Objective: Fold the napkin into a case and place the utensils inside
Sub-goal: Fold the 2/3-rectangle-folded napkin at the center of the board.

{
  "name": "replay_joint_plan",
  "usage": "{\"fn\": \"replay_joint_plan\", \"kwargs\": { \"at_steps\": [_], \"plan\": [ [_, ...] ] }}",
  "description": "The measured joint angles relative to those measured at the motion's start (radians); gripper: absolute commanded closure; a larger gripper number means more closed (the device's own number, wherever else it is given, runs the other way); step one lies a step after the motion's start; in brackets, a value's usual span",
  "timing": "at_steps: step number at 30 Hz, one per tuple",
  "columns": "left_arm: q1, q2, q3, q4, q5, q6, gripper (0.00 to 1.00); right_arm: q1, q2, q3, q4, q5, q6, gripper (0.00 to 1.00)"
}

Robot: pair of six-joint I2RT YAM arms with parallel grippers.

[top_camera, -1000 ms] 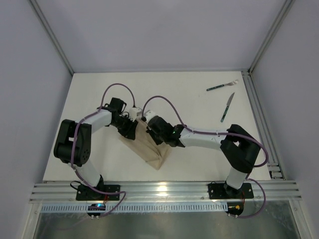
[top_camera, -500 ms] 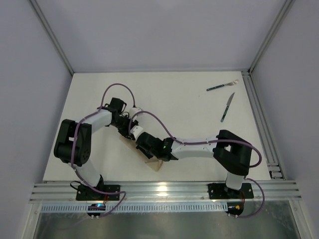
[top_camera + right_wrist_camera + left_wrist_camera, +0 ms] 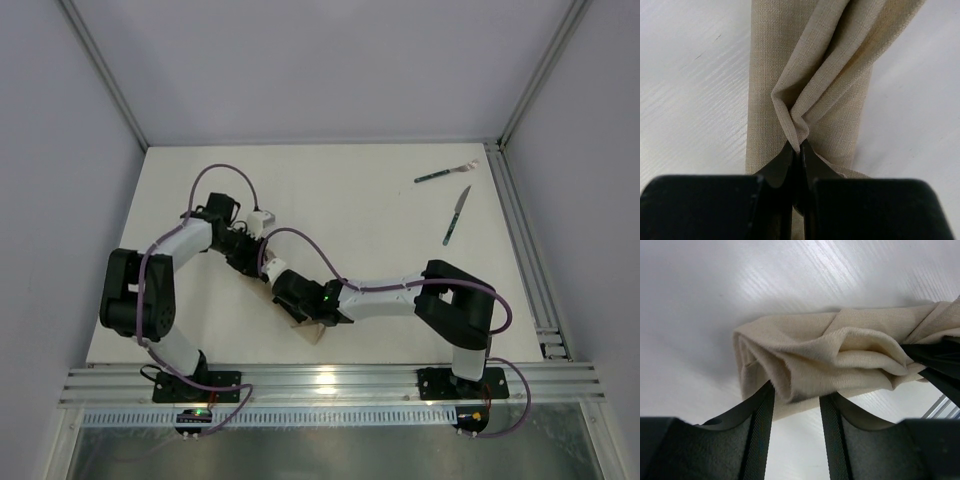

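Right claw (image 3: 796, 150) is clenched tight on a raised pleat of the napkin (image 3: 805, 75). The cloth runs as a narrow band straight ahead of its fingertips, flat on the table (image 3: 350, 190). Left claw (image 3: 796, 407) is opening at the bunched, rolled end of the same cloth, its two fingers apart, and the right claw's dark fingers show at the far right of that view. Versus 1 s ago, the right claw has swung to the near left and now sits just beside the left claw. The napkin was a wider panel spread between them; now it is gathered narrow, with only a corner poking out on the near side of the right claw. Left arm's elbow has shifted left. Fork (image 3: 446, 173) and knife (image 3: 456, 216) are unmoved, far right of both claws and well apart from the cloth.
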Motion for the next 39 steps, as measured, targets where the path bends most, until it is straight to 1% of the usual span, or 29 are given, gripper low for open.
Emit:
{"fn": "replay_joint_plan", "kwargs": {
  "at_steps": [2,6,7,11,13,14,18,21,23,25,26,28,29,34,35,38,39],
  "plan": [
    [0.031,-0.037,0.013,-0.03,-0.003,0.001,0.55,0.0,0.0,-0.003,0.005,0.0,-0.001,0.96],
    [0.092,-0.123,0.056,-0.065,-0.011,0.0,0.5,0.0,0.0,-0.008,0.016,0.005,-0.01,0.96],
    [0.104,-0.145,0.068,-0.066,-0.017,0.0,0.47,0.0,0.0,-0.01,0.019,0.006,-0.017,0.96],
    [0.114,-0.203,0.094,-0.053,-0.03,-0.031,0.41,0.003,0.003,-0.012,0.029,0.013,-0.043,0.96],
    [0.096,-0.194,0.11,-0.045,-0.049,-0.054,0.37,0.004,0.004,-0.012,0.033,0.014,-0.057,0.96],
    [0.078,-0.18,0.123,-0.043,-0.061,-0.064,0.32,0.004,0.005,-0.012,0.035,0.016,-0.062,0.96],
    [-0.03,-0.096,0.165,-0.006,-0.117,-0.099,0.31,0.005,0.005,-0.015,0.041,0.016,-0.077,0.96],
    [-0.089,-0.05,0.171,0.026,-0.166,-0.117,0.31,0.005,0.005,-0.016,0.043,0.016,-0.081,0.96],
    [-0.114,-0.028,0.171,0.04,-0.196,-0.125,0.34,0.005,0.005,-0.016,0.045,0.018,-0.082,0.96],
    [-0.128,-0.016,0.171,0.047,-0.217,-0.13,0.41,0.005,0.005,-0.019,0.05,0.02,-0.085,0.96],
    [-0.131,-0.013,0.17,0.048,-0.224,-0.13,0.49,0.005,0.005,-0.02,0.052,0.02,-0.085,0.96],
    [-0.132,-0.014,0.162,0.047,-0.236,-0.128,0.57,0.005,0.005,-0.022,0.057,0.024,-0.088,0.96],
    [-0.132,-0.017,0.153,0.047,-0.241,-0.123,0.63,0.005,0.005,-0.023,0.059,0.025,-0.09,0.96],
    [-0.132,-0.062,0.063,0.023,-0.269,-0.075,0.77,0.007,0.005,-0.027,0.069,0.037,-0.103,0.96],
    [-0.132,-0.068,0.047,0.018,-0.272,-0.067,0.83,0.008,0.005,-0.027,0.07,0.04,-0.107,0.96],
    [-0.132,-0.072,0.013,0.004,-0.273,-0.043,0.91,0.008,0.008,-0.027,0.075,0.051,-0.116,0.96],
    [-0.132,-0.072,0.003,-0.001,-0.273,-0.034,0.92,0.008,0.009,-0.027,0.076,0.055,-0.119,0.93]
  ]
}}
